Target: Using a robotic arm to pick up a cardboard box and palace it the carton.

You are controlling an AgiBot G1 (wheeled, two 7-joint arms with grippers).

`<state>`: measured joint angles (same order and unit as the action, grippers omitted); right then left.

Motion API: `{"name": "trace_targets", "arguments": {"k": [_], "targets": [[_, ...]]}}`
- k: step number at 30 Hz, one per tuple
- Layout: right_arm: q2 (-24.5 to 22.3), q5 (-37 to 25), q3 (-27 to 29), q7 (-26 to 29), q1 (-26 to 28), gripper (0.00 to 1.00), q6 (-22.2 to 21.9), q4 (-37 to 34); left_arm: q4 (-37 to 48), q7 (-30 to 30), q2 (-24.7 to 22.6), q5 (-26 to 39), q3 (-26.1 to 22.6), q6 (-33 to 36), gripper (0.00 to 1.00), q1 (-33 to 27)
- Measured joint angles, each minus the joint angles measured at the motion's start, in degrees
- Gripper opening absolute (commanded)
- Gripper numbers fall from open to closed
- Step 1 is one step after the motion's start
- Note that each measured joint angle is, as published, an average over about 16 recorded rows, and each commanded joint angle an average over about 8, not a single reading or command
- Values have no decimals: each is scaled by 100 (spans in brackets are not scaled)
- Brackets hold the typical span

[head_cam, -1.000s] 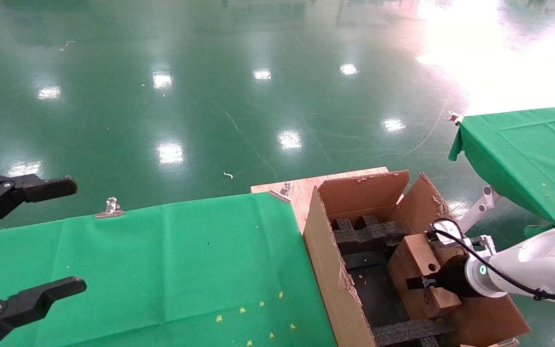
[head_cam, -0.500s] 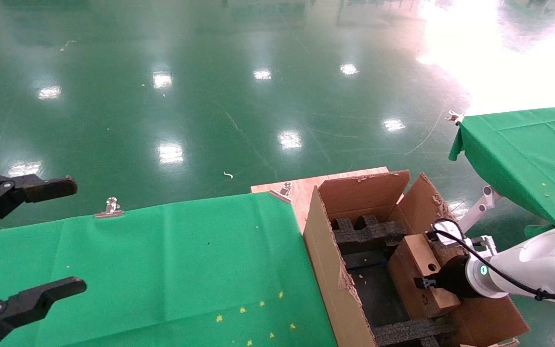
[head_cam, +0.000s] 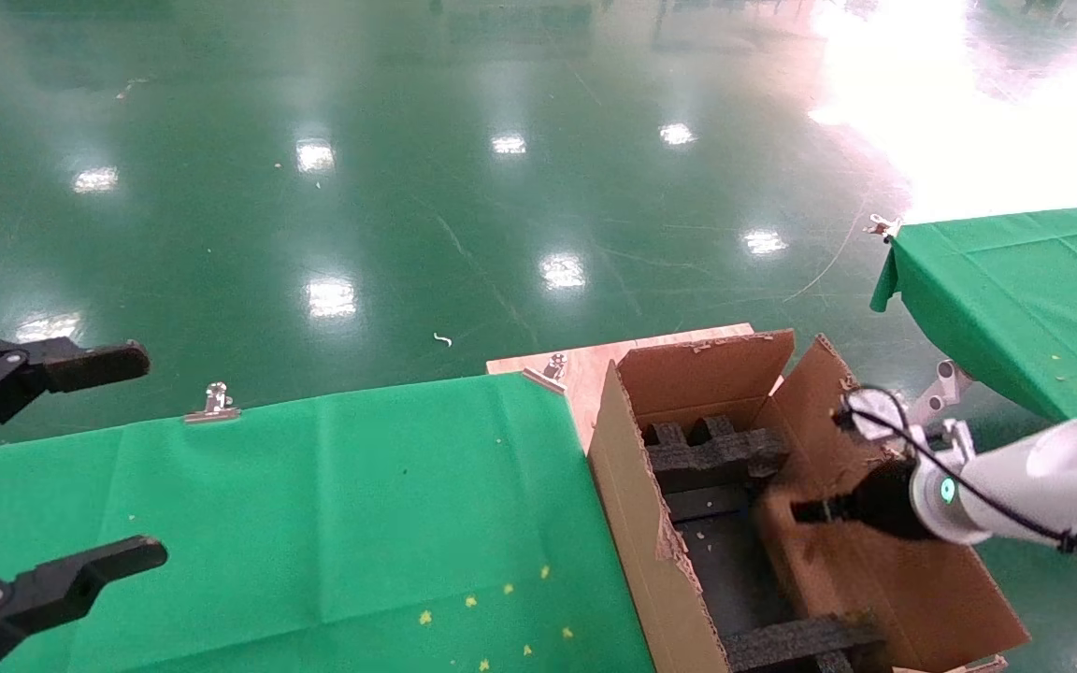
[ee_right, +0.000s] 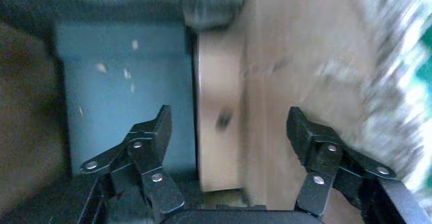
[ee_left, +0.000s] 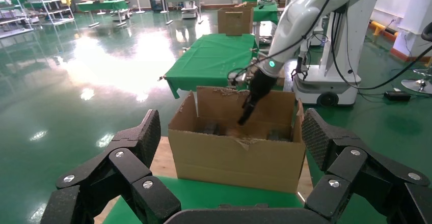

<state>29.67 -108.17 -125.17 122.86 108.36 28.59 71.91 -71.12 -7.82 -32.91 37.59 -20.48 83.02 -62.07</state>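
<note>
My right gripper (ee_right: 226, 127) hangs spread and empty above the cardboard box (ee_right: 220, 117), which lies along the carton's (head_cam: 627, 505) right wall, lengthwise between my fingers.

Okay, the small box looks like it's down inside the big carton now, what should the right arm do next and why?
Probably lift the right gripper straight up out of the carton. Its fingers are open, the cardboard box lies released below beside the carton wall, and foam inserts sit close by.
</note>
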Motion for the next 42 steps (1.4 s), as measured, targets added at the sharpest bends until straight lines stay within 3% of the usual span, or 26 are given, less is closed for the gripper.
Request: {"name": "trace_targets", "arguments": {"k": [8,17,24,33,42], "targets": [[-58,2,339,-84,612,100,-239,320,0,0,0,0,0,0,100,0],[14,858,813,-523,1236,100,-624,616,1,0,0,-1,0,-1,100,0],[83,1439,1008,-805,1420,100,-705,656,1,0,1,-3,0,-1,100,1],[109,1738,1487,-1309,1144,100,-394,634,2,1,2,-4,0,-1,100,1],[165,2381,2739,-2623,366,100,417,572,2,1,2,-4,0,-1,100,1]]}}
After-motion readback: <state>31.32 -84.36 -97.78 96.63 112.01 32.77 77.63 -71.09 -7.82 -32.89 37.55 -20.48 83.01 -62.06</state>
